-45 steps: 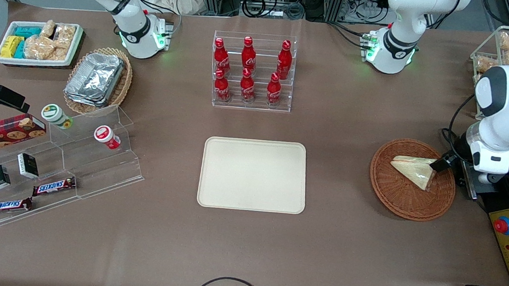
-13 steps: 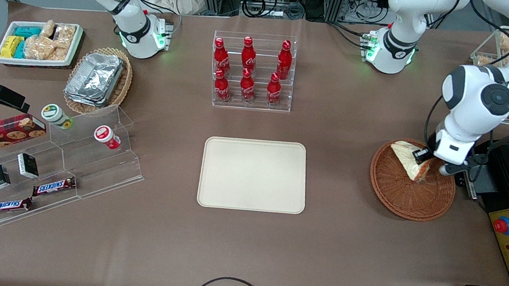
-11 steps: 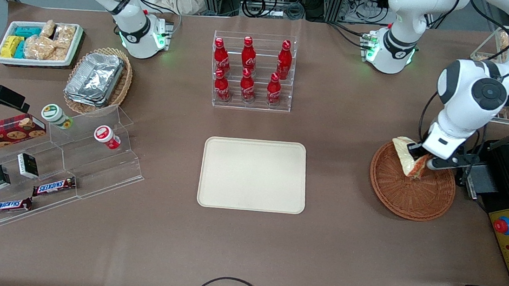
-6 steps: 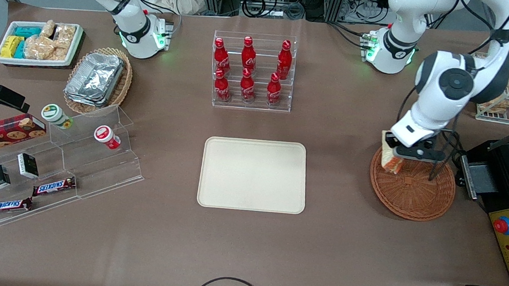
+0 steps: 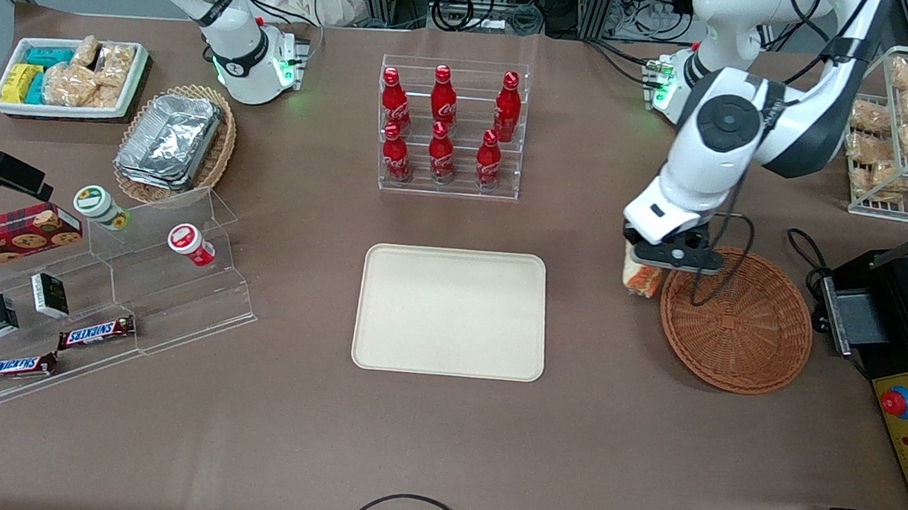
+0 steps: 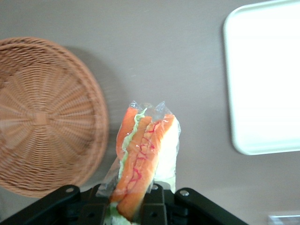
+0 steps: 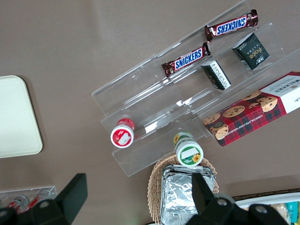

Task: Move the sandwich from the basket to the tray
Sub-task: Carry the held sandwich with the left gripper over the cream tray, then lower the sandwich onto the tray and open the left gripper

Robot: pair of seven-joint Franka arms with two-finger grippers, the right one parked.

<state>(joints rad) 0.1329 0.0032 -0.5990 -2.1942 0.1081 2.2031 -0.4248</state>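
The gripper [image 5: 643,266] is clamped on the sandwich [image 5: 642,278], which hangs filling-edge outward above bare table just beside the basket [image 5: 738,332], on the side toward the tray [image 5: 452,311]. To do this carry well, I would hold the grip firm, keep height until fully over the tray's middle, then lower before letting go, since the slippery wrap could slide. Half a second ago the sandwich hung over the basket's rim; now the basket is empty.

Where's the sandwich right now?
The sandwich hangs in the gripper, above the table beside the basket, between basket and tray.
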